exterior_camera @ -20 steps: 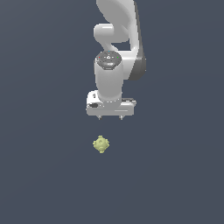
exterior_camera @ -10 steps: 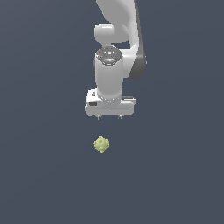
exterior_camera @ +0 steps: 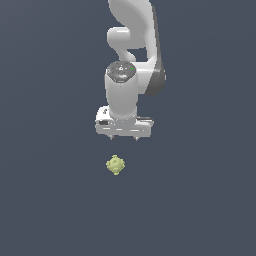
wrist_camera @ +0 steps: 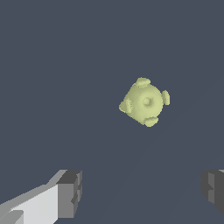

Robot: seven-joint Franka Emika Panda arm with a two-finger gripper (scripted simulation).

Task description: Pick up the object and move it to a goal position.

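The object is a tiny pale yellow-green knobbly ball [exterior_camera: 115,164] lying on the dark grey floor. It also shows in the wrist view [wrist_camera: 144,102], ahead of the fingers and apart from them. My white gripper [exterior_camera: 123,138] points straight down and hangs above and behind the ball, a little toward the exterior view's right. Its jaws stand wide open and hold nothing. In the wrist view the two grey fingertips [wrist_camera: 70,193] show at the picture's edge with a wide gap between them.
The floor [exterior_camera: 50,200] is a plain dark grey surface with no other objects in view. The white arm [exterior_camera: 135,45] rises behind the gripper.
The gripper has shifted slightly toward the exterior view's left, nearer to above the ball. The ball has not moved.
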